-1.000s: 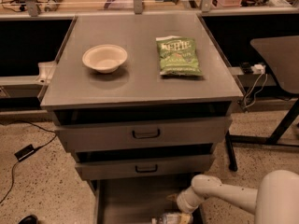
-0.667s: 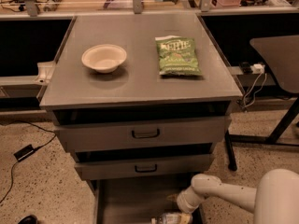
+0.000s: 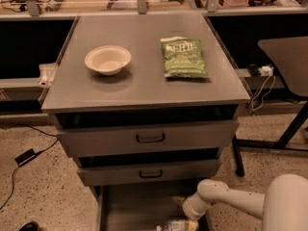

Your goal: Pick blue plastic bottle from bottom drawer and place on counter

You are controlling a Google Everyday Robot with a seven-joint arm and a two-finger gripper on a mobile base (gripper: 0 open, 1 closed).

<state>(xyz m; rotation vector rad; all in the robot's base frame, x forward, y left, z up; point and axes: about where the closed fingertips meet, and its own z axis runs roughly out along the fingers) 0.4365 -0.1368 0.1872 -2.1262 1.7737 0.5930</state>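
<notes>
The blue plastic bottle lies on its side at the front of the open bottom drawer, cut off by the lower edge of the view. My gripper reaches down into that drawer from the right, on the end of the white arm, and is right at the bottle's right end. It is open and does not hold the bottle. The counter is the grey top of the cabinet, above the drawers.
A cream bowl and a green chip bag sit on the counter. Two upper drawers with black loop handles stand slightly pulled out. A dark table stands to the right and a cable with a black adapter lies on the floor at left.
</notes>
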